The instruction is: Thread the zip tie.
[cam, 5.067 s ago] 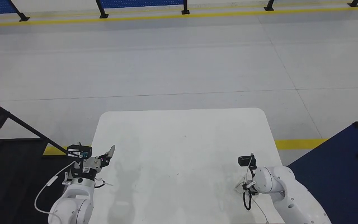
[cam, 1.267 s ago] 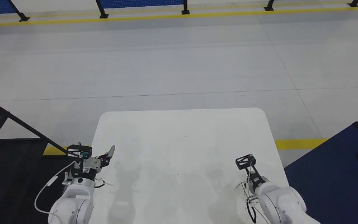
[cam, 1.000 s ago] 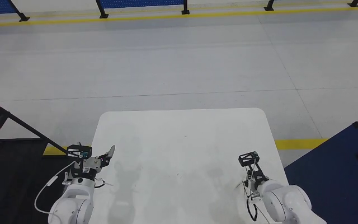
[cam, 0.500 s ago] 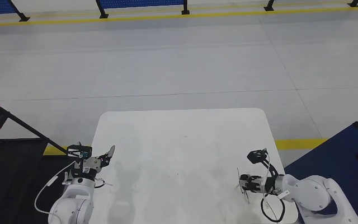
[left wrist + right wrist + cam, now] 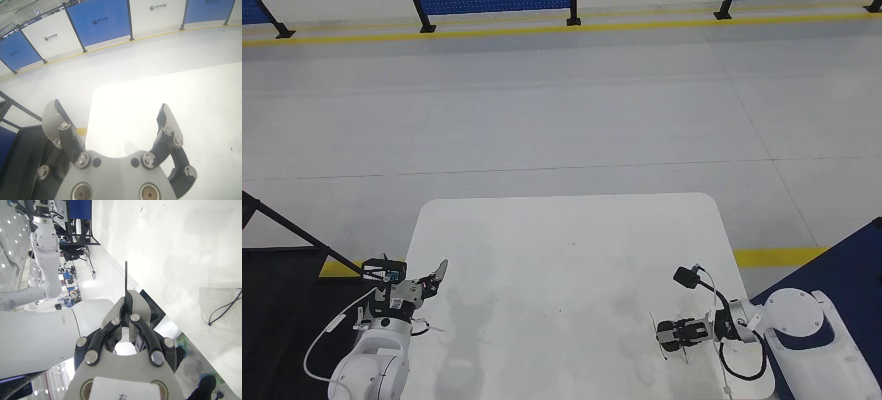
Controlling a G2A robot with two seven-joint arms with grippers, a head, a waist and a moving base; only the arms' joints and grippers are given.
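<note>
1. Surface (image 5: 562, 240): one, white with rounded corners. I count two robot hands over it, one at each near corner.
2. Left hand (image 5: 110, 106): it sits over the near left corner, its two fingers spread wide apart with bare surface showing between them.
3. Right hand (image 5: 126, 296): it hangs low over the near right part of the surface, pointing across toward the left side, with both fingers pinched tight on the zip tie.
4. Clear square sheet (image 5: 219, 294): one, lying flat on the surface near the right hand.
5. Zip tie (image 5: 126, 279): one thin black strip, clamped between the right hand's pads. Its pointed end pokes straight out past the fingertips, in the air.
6. Thin black loop (image 5: 209, 323): one, with a small head, resting on the clear sheet. From here I cannot tell whether it is a second tie.
</note>
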